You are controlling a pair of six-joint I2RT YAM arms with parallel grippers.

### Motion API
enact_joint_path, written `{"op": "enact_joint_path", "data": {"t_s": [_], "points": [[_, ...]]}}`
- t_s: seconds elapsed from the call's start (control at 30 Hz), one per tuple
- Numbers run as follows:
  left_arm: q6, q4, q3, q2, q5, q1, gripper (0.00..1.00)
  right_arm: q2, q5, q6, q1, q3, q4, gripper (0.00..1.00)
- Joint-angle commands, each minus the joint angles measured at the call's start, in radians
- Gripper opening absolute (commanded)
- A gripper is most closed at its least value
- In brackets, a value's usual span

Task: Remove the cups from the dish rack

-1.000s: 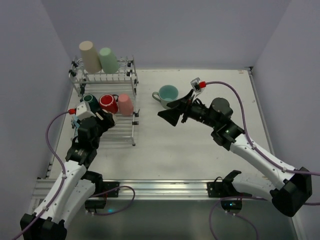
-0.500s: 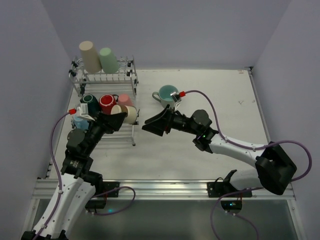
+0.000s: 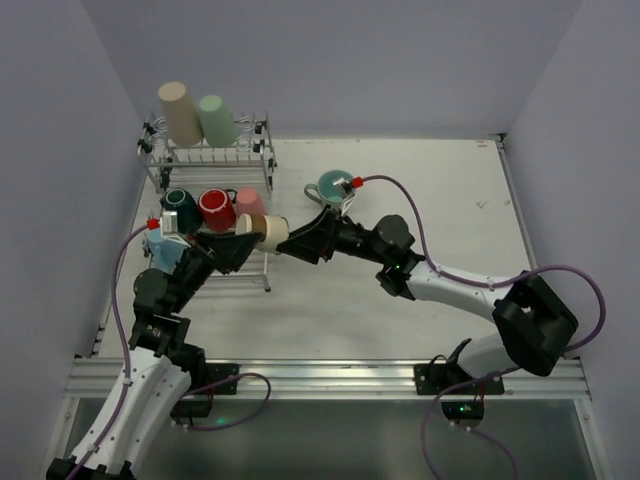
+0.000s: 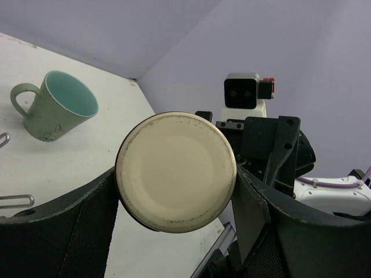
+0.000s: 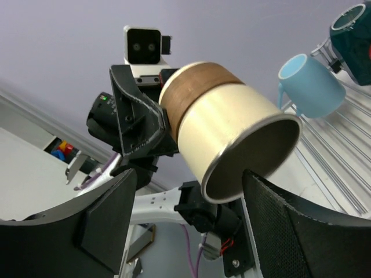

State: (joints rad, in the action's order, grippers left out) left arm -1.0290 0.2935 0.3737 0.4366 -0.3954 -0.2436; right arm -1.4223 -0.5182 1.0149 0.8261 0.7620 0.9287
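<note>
Left tool (image 3: 240,248) is gripping glossy cream cylindrical cup (image 5: 226,133), brown band near base, held sideways just right of chrome wire dish rack (image 3: 200,158) | right tool (image 3: 293,242) is gaping wide, mesh-textured black fingers (image 5: 290,231) flanking the round rim

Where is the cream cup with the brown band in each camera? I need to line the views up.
Top external: cream cup left of centre, lying sideways at the dish rack's right edge, between both grippers.
Left wrist: centre, round base facing the camera.
Right wrist: centre, open mouth toward the camera.
Shared landmark: left gripper, clamped on the cup's brown-banded base end in all three views.
</note>
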Motion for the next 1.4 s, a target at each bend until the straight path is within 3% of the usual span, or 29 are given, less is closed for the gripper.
{"op": "enact_joint_path", "data": {"t_s": [0.0, 0.23, 0.3, 0.37, 0.43, 0.5, 0.67, 0.8, 0.93, 1.0, 1.13, 1.37], "points": [[-0.054, 0.119, -0.010, 0.005, -0.066, -0.003, 0.46, -0.033, -0.034, 0.022, 0.008, 0.069, 0.091, 0.75], [-0.071, 0.142, -0.024, 0.001, -0.077, -0.003, 0.46, -0.101, -0.058, 0.089, 0.008, 0.144, 0.150, 0.44], [-0.059, 0.128, -0.022, -0.007, -0.071, -0.003, 0.48, -0.119, -0.057, 0.123, 0.008, 0.152, 0.171, 0.28], [-0.036, 0.113, -0.019, -0.012, -0.069, -0.005, 0.54, -0.121, -0.043, 0.129, 0.007, 0.151, 0.176, 0.10], [0.012, 0.070, 0.004, -0.010, -0.072, -0.003, 0.69, -0.109, -0.026, 0.120, 0.007, 0.137, 0.162, 0.00], [0.065, -0.030, 0.060, -0.006, -0.063, -0.003, 0.84, -0.076, 0.000, 0.090, 0.004, 0.122, 0.142, 0.00], [0.331, -0.282, 0.259, 0.010, -0.005, -0.003, 1.00, 0.035, 0.061, -0.080, -0.021, 0.140, -0.144, 0.00], [0.500, -0.547, 0.353, -0.019, 0.081, -0.003, 1.00, 0.106, 0.156, -0.270, -0.053, 0.232, -0.482, 0.00], [0.641, -0.698, 0.344, -0.076, 0.194, -0.003, 1.00, 0.144, 0.396, -0.482, -0.117, 0.376, -0.933, 0.00], [0.673, -0.766, 0.320, -0.100, 0.243, -0.003, 1.00, 0.152, 0.499, -0.582, -0.197, 0.451, -1.052, 0.00], [0.667, -0.720, 0.258, -0.139, 0.182, -0.003, 1.00, 0.082, 0.755, -0.740, -0.343, 0.575, -1.284, 0.00], [0.687, -0.691, 0.240, -0.108, 0.152, 0.004, 1.00, -0.223, 0.896, -0.893, -0.487, 0.851, -1.533, 0.00]]}}
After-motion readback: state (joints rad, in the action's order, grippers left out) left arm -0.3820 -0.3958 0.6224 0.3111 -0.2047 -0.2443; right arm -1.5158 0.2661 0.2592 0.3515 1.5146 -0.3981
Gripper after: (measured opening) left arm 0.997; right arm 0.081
